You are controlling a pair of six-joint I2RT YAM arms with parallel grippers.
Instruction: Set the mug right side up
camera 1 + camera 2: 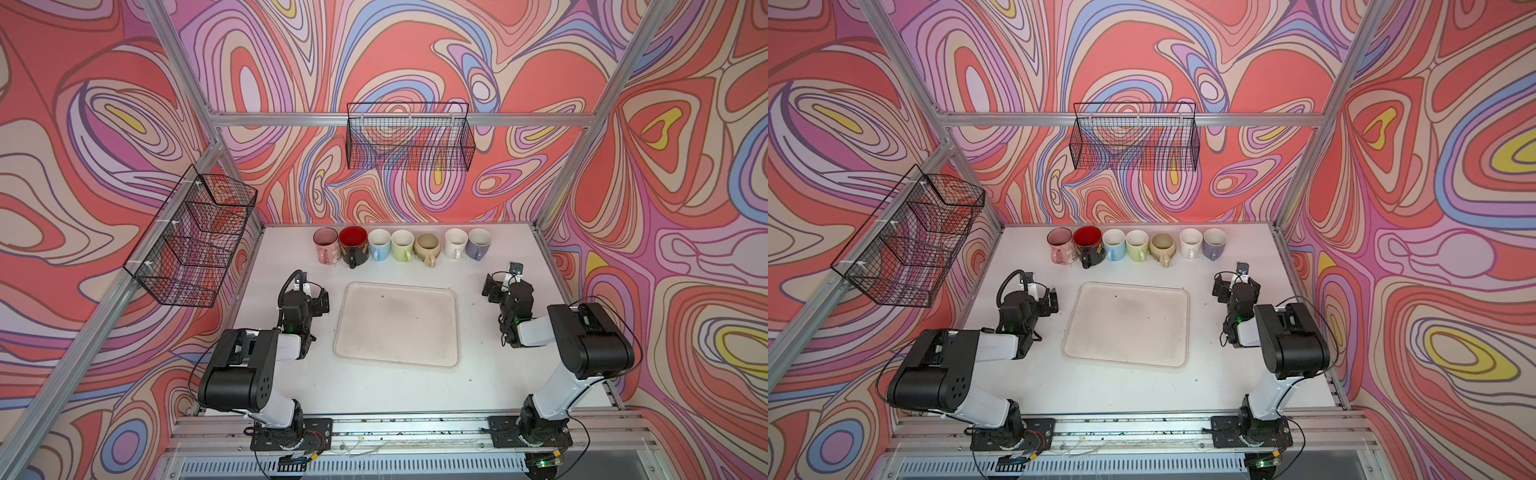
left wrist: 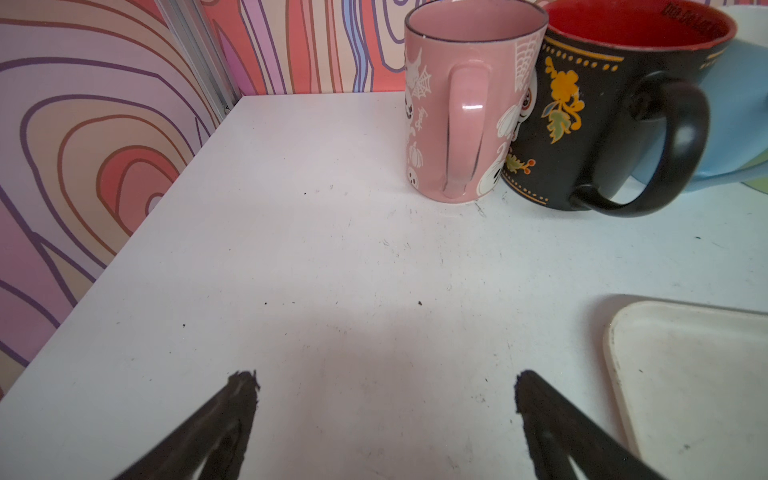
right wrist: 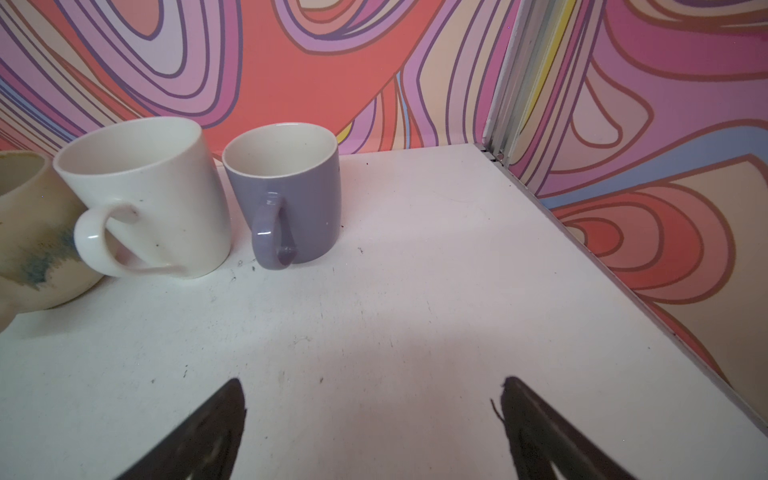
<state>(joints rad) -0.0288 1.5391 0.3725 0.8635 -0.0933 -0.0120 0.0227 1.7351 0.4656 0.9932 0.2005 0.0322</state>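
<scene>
- The left pincer stands wide with nothing between its fingers, over bare bench.
- Just off its inner finger lies a rounded corner of the tray.
- Ahead of this pincer the pink mug stands mouth up, its handle turned toward the pincer.
- The black mug, red inside, stands mouth up against the pink mug's side.
- The right pincer is spread just as wide and grips nothing, over bare bench near the right edge.
- Ahead of it the purple mug stands upright with its handle toward the pincer.
- The white mug stands just beside the purple mug, and the beige mug shows at the edge of that wrist view.
- In both top views seven mugs form one row along the far edge of the bench, well apart from both pincers.
- From the left they are the pink mug, black mug, blue mug, green mug, beige mug, white mug and purple mug.
- All seven stand mouth up, handles toward the arms; the widest gap is between beige and white.
- The stained tray lies flat between the two arms, apart from the row.
- The back basket hangs on the rear rail, and the side basket hangs on the left rail.
</scene>
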